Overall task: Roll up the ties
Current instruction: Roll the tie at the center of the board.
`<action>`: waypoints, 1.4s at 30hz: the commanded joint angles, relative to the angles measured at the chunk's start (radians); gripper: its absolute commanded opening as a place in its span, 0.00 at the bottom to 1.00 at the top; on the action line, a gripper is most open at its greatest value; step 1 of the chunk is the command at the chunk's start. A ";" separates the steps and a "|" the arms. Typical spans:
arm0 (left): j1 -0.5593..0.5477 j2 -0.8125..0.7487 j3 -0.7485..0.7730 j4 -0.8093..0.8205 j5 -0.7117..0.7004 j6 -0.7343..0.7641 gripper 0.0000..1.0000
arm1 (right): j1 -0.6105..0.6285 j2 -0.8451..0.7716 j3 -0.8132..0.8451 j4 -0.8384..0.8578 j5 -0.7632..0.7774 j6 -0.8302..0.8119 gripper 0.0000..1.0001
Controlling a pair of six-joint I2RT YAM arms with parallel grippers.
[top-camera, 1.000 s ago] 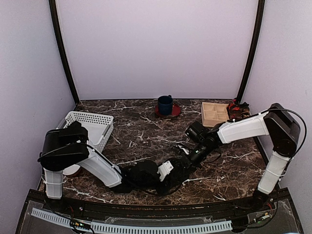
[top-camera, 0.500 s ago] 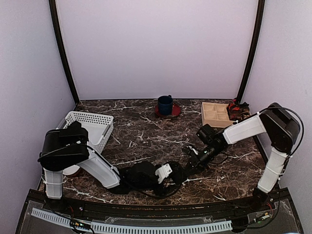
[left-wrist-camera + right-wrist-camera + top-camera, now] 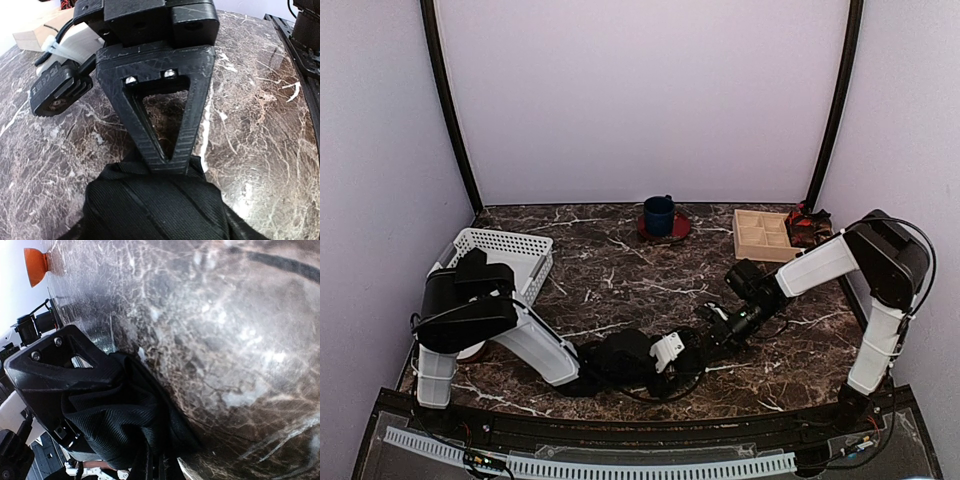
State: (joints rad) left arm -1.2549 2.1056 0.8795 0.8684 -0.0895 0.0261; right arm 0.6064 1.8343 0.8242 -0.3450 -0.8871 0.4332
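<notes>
The tie [image 3: 155, 205] lies bunched in a loose wad right at the tip of the right gripper [image 3: 167, 165], whose jaws are pressed together. The left gripper [image 3: 682, 352] is just beside it; whether it is spread, I can't tell. To me the tie looks part rolled, not yet a neat coil.

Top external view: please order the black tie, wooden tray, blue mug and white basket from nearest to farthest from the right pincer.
1. Black fabric tie, at the right pincer, front centre.
2. Wooden compartment tray, back right, and blue mug, back centre: too close to call.
3. White plastic basket, far left.
</notes>
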 commanded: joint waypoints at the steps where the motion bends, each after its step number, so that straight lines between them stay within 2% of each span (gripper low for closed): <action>1: 0.012 0.009 -0.001 -0.034 0.007 0.001 0.62 | 0.006 0.034 -0.030 -0.058 0.167 -0.028 0.00; 3: 0.025 0.008 -0.020 -0.023 0.054 -0.007 0.46 | 0.005 0.016 -0.021 -0.077 0.165 -0.043 0.00; 4: 0.031 0.009 -0.035 -0.020 0.076 -0.007 0.41 | 0.005 0.000 -0.018 -0.080 0.157 -0.046 0.00; 6: 0.032 0.016 -0.055 -0.016 0.101 -0.003 0.35 | 0.003 -0.043 -0.015 -0.078 0.133 -0.037 0.13; 9: 0.032 0.031 -0.082 -0.019 0.123 -0.003 0.31 | -0.014 -0.116 -0.003 -0.080 0.110 -0.032 0.35; 14: 0.033 0.043 -0.113 -0.005 0.132 -0.020 0.29 | -0.059 -0.158 -0.018 -0.007 0.042 0.019 0.61; 18: 0.032 0.044 -0.116 -0.002 0.136 -0.026 0.29 | -0.058 -0.108 -0.022 0.012 0.028 0.027 0.72; 24: 0.032 0.049 -0.109 -0.002 0.139 -0.035 0.29 | -0.023 -0.037 -0.025 0.078 -0.004 0.028 0.73; 28: 0.032 0.050 -0.104 -0.012 0.146 -0.029 0.29 | 0.016 -0.013 -0.070 0.165 -0.077 0.032 0.64; 31: 0.032 0.049 -0.105 -0.014 0.150 -0.029 0.29 | 0.020 -0.053 -0.142 0.315 -0.118 0.114 0.59; 37: 0.032 0.048 -0.109 -0.009 0.155 -0.031 0.29 | 0.033 -0.091 -0.158 0.431 -0.125 0.170 0.59; 42: 0.032 0.048 -0.118 -0.003 0.159 -0.032 0.29 | 0.046 -0.062 -0.140 0.443 -0.096 0.170 0.56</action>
State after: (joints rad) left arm -1.2209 2.1113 0.8013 0.9947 0.0364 0.0105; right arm 0.6361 1.7615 0.6739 0.0315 -1.0122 0.5831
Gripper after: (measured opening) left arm 0.344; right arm 0.565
